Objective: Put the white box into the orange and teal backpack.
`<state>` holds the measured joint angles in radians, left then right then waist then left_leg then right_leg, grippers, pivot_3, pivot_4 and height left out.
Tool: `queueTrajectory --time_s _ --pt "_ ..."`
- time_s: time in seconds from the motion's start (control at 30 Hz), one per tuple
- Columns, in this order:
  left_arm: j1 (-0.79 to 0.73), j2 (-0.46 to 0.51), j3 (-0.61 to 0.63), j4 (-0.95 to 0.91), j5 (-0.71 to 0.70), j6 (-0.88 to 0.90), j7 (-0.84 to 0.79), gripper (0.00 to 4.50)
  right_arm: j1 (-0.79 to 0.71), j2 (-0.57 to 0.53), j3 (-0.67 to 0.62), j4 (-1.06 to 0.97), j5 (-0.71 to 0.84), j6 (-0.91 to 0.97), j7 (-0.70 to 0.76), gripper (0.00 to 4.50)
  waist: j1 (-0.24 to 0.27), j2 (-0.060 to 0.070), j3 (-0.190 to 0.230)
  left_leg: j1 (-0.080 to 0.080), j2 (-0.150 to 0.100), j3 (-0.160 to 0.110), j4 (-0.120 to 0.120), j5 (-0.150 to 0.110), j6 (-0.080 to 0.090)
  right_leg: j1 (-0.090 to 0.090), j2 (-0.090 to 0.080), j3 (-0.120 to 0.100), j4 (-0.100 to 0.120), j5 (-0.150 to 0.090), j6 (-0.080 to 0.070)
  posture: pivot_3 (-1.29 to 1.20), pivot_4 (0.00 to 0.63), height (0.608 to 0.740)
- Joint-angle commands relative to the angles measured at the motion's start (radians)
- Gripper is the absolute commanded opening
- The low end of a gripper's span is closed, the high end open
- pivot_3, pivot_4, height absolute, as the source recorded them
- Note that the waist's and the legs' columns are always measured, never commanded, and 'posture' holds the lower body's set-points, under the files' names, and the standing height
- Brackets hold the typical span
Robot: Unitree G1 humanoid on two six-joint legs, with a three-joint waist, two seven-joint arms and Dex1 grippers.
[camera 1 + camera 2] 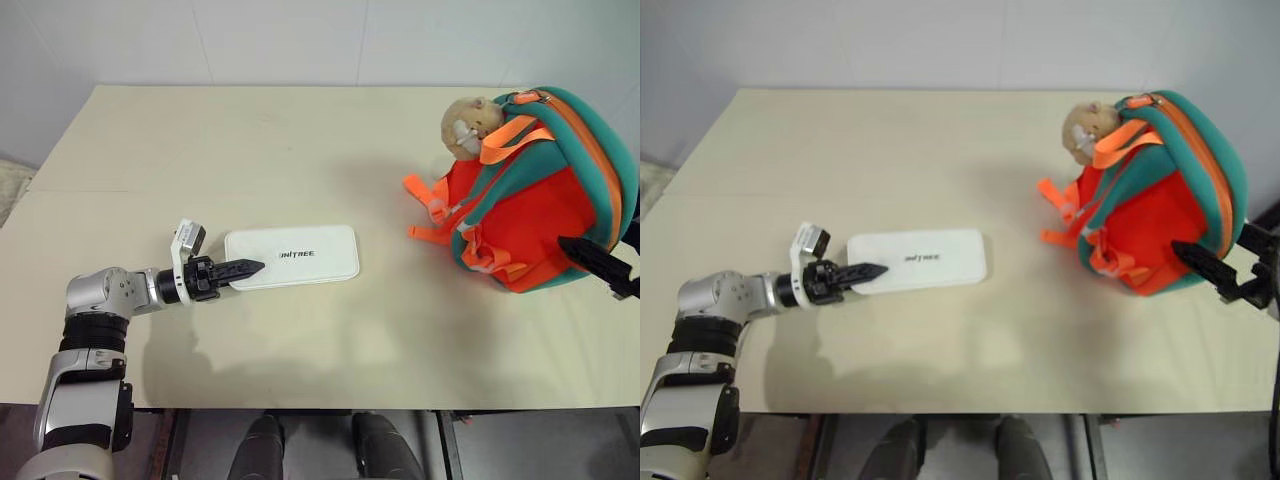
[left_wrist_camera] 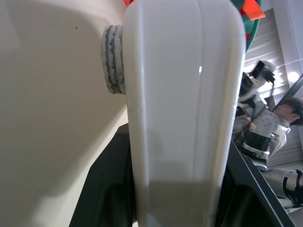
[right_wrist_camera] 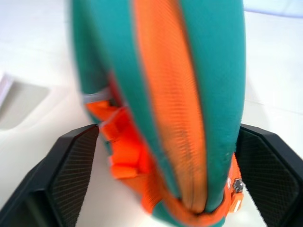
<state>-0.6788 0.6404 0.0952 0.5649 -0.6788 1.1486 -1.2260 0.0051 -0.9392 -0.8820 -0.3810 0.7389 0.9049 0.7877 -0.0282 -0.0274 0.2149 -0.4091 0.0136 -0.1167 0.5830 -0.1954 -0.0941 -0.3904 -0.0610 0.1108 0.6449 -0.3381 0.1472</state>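
Observation:
The white box (image 1: 295, 256) is level just above the table, left of centre, with dark lettering on top. My left gripper (image 1: 250, 268) is shut on its left end; in the left wrist view the box (image 2: 182, 109) fills the space between both black fingers (image 2: 106, 189). The orange and teal backpack (image 1: 530, 215) stands at the right, with a tan plush charm (image 1: 468, 122) at its top. My right gripper (image 3: 166, 130) is open, its jaws wide on either side of the backpack's teal and orange edge (image 3: 189, 94) without pressing it. One finger (image 1: 598, 264) shows in front of the backpack.
The beige table (image 1: 250, 140) has bare room behind and between the box and the backpack. Its front edge (image 1: 320, 407) runs close to me, and a white wall stands behind it. In the left wrist view a person (image 2: 289, 109) sits beyond the table.

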Motion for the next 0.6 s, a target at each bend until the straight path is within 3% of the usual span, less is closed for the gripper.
queueTrajectory --time_s 0.03,0.1,0.2,0.33,0.5,0.6 --pt "-0.040 -0.014 -0.006 0.017 0.007 -0.023 -0.029 1.48 0.036 -0.044 -0.133 -0.068 0.052 0.034 0.031 4.48 0.000 0.000 0.000 0.000 0.000 0.000 0.001 0.000 0.000 0.000 0.000 0.000 0.000 0.000 0.000 0.00 0.150 0.740" --pt "-0.050 -0.017 -0.020 0.024 0.014 -0.028 -0.044 1.48 0.040 -0.075 -0.193 -0.102 0.104 0.089 0.031 4.48 0.000 0.000 0.000 0.000 0.000 0.000 0.001 0.000 0.000 0.001 0.000 0.000 -0.001 0.000 0.000 0.00 0.150 0.740" --pt "-0.065 -0.013 -0.027 0.045 0.020 -0.034 -0.061 1.48 -0.017 -0.104 -0.258 -0.170 0.301 0.227 -0.055 4.48 -0.006 0.000 0.000 0.000 0.000 0.001 0.001 0.000 0.000 0.001 0.000 0.001 -0.001 0.000 0.000 0.00 0.150 0.740" --pt "-0.074 -0.017 -0.030 0.072 0.032 -0.052 -0.066 1.48 -0.043 -0.084 -0.234 -0.246 0.503 0.284 -0.203 4.48 -0.005 -0.001 -0.001 0.001 0.002 0.000 0.000 0.000 0.000 0.001 0.002 0.000 -0.001 0.000 -0.001 0.00 0.150 0.740" --pt "-0.073 -0.026 -0.026 0.059 0.031 -0.048 -0.063 1.48 -0.058 -0.021 -0.046 -0.297 0.599 0.218 -0.381 4.48 -0.001 -0.002 0.000 -0.001 0.001 0.001 0.001 0.000 0.000 0.000 0.000 0.000 -0.002 0.001 -0.001 0.00 0.150 0.740" --pt "-0.057 -0.009 -0.005 0.036 0.023 -0.036 -0.051 1.48 -0.147 0.032 0.144 -0.264 0.531 0.161 -0.499 4.48 -0.005 -0.002 0.000 -0.001 0.001 0.001 0.000 0.000 0.000 -0.001 0.000 0.000 -0.002 0.001 -0.001 0.00 0.150 0.740"
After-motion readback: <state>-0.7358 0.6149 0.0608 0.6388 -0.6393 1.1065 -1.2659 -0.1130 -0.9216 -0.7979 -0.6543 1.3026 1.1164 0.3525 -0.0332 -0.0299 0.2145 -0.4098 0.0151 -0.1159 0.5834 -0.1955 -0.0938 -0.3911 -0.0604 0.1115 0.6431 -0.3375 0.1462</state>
